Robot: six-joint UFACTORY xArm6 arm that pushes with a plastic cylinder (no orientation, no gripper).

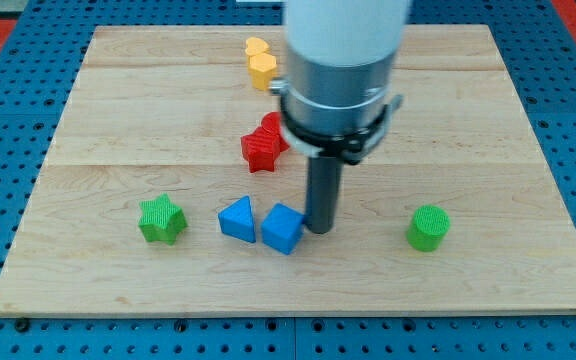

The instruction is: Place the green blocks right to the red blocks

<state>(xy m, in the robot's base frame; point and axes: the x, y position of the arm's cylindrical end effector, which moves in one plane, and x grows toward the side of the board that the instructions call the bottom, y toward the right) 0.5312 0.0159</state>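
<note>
Light wooden board (118,120) on blue pegboard base (8,100). On it: two yellow blocks (260,62) touching near view's top; red star block (261,149) with second red block (273,128) behind, mid-board; green star block (161,219) lower left; blue triangular block (236,219) just beside blue cube (282,229); green cylinder (428,227) lower right.

Two green blocks (161,219), two blue (236,219), red (261,149), yellow (261,69).
</note>
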